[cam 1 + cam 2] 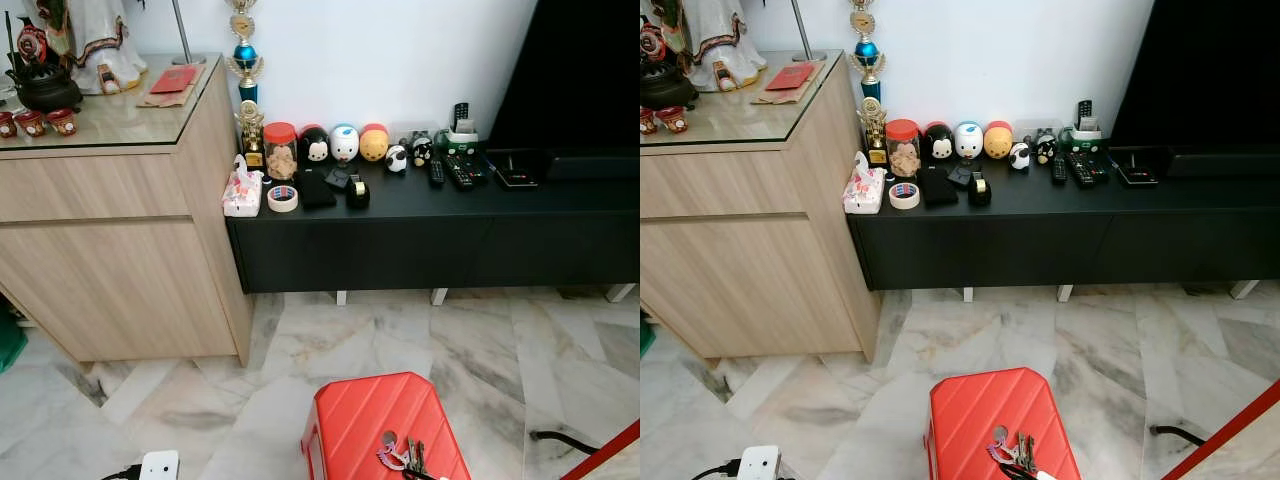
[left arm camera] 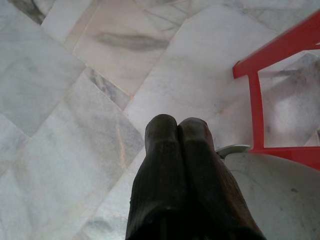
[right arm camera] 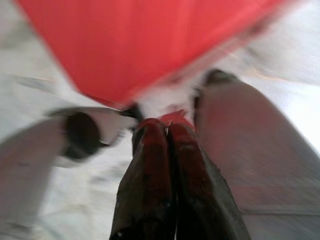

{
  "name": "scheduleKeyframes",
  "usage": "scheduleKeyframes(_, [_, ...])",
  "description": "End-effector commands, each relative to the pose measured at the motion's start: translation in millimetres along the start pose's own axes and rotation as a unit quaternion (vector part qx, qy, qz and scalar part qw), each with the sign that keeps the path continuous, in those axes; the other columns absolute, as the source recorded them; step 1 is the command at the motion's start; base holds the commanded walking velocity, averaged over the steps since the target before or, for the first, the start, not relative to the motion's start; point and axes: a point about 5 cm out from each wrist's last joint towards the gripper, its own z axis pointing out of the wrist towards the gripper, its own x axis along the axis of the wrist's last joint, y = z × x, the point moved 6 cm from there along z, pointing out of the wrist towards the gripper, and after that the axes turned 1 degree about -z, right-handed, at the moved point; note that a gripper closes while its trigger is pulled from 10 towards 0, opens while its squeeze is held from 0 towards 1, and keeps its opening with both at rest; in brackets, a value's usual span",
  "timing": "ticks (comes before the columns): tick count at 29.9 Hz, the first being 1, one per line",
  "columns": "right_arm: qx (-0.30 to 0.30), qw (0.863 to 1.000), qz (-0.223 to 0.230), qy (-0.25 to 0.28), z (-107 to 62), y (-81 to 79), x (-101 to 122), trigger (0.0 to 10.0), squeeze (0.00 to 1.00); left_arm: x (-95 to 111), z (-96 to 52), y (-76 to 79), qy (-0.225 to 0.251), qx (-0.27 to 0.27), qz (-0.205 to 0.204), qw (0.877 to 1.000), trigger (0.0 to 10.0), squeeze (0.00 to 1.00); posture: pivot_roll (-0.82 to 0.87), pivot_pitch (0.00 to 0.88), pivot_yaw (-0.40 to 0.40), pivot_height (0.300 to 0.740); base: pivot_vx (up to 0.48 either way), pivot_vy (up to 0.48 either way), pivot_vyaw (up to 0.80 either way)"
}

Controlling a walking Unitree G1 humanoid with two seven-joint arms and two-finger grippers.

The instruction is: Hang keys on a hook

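Note:
A bunch of keys [image 1: 403, 454] with a pink tag lies on the near part of a red plastic stool [image 1: 375, 420] at the bottom middle of the eye views; the keys [image 1: 1012, 449] also show in the right eye view. My left gripper [image 2: 177, 125] is shut, its two black fingers pressed together over the marble floor beside a red stool leg [image 2: 256, 107]. My right gripper [image 3: 167, 127] is shut too, pointing down by the red stool's top [image 3: 145, 45] in a blurred picture. I see no hook.
A black low TV cabinet [image 1: 430, 235] along the wall carries small figurines, a tape roll [image 1: 283, 198] and remotes. A tall wooden sideboard [image 1: 120, 250] stands on the left. A white part of my left arm shows above the marble floor at the lower left.

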Motion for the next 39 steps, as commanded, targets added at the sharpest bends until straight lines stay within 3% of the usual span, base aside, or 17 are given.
scheduleKeyframes(1, [-0.076,0.940,-0.238,0.231,-20.6,11.8,129,10.0,0.00,-3,-0.3,1.5,-0.005,-0.003,0.009,1.000,10.0,0.00,0.10,0.056,-0.003,0.723,0.000,0.000,0.00])
scheduleKeyframes(26, [-0.076,0.940,-0.238,0.231,-20.6,11.8,129,10.0,0.00,-3,-0.3,1.5,-0.005,-0.003,0.009,1.000,10.0,0.00,0.10,0.056,-0.003,0.723,0.000,0.000,0.00])
scheduleKeyframes(27, [-0.079,0.948,-0.232,0.205,-14.1,18.8,112,10.0,0.00,-13,-2.1,4.4,-0.023,-0.005,0.000,1.000,10.0,0.00,0.11,0.000,0.000,0.723,0.000,0.000,0.00])
scheduleKeyframes(28, [-0.079,0.948,-0.232,0.205,-14.1,18.8,112,10.0,0.00,-13,-2.1,4.4,-0.023,-0.005,0.000,1.000,10.0,0.00,0.11,0.000,0.000,0.723,0.000,0.000,0.00])
scheduleKeyframes(29, [-0.079,0.956,-0.220,0.177,-8.2,25.6,94,10.0,0.00,-24,-4.4,8.7,-0.040,-0.010,-0.008,0.999,10.0,0.00,0.11,0.000,0.000,0.723,0.000,0.000,0.00])
scheduleKeyframes(30, [-0.079,0.957,-0.218,0.172,-7.2,27.0,91,10.0,0.00,-26,-4.8,9.7,-0.043,-0.012,-0.009,0.999,10.0,0.00,0.11,0.000,0.000,0.723,0.000,0.000,0.00])
scheduleKeyframes(39, [-0.081,0.957,-0.219,0.170,-7.0,27.6,90,10.0,0.00,-26,-4.9,9.2,-0.045,-0.012,-0.011,0.999,10.0,0.00,0.11,0.000,0.000,0.723,0.000,0.000,0.00])
